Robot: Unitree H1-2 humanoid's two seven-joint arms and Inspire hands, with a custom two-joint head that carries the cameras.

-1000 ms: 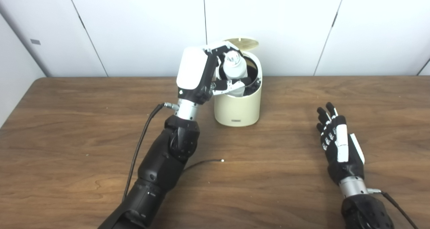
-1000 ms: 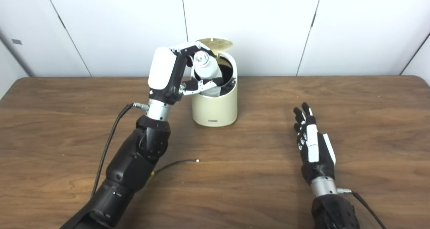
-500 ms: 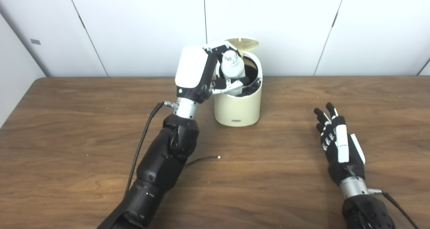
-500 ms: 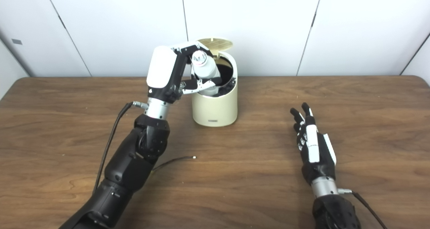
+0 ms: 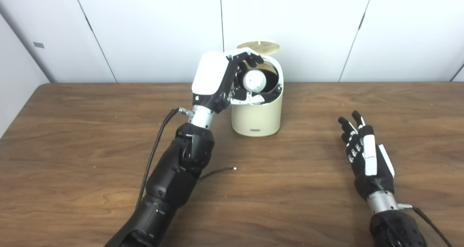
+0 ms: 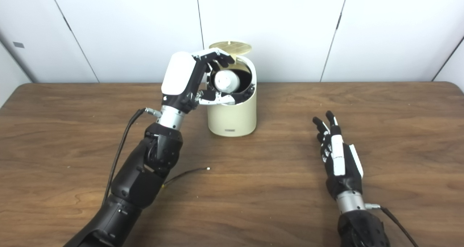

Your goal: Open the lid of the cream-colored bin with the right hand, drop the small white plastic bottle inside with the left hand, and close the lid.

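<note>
2 arms come up from the bottom edge over a brown wooden table (image 5: 72, 138). On the left side, a black cable (image 5: 154, 152) runs along the left arm, and a thin loose wire (image 5: 217, 172) lies on the wood beside that arm's elbow. The left hand (image 5: 221, 82) is raised at the left rim of the bin (image 5: 256, 116), its white back turned toward the camera and its fingers (image 5: 250, 57) curled over the opening. The bottle (image 5: 254, 81) sits inside the bin's mouth, its round white end facing up, with the fingers arched above it and the thumb (image 5: 250, 99) below it; whether they touch the bottle cannot be told, though they look spread around it rather than clamped. The bin stands upright near the table's far edge, and its round lid (image 5: 258, 46) is tipped up behind the opening, against the white wall panels (image 5: 326, 29). Well apart to the right, the right hand (image 5: 364, 156) rests low over the table, holding nothing, its fingers straight and slightly apart, pointing away from the camera.
</note>
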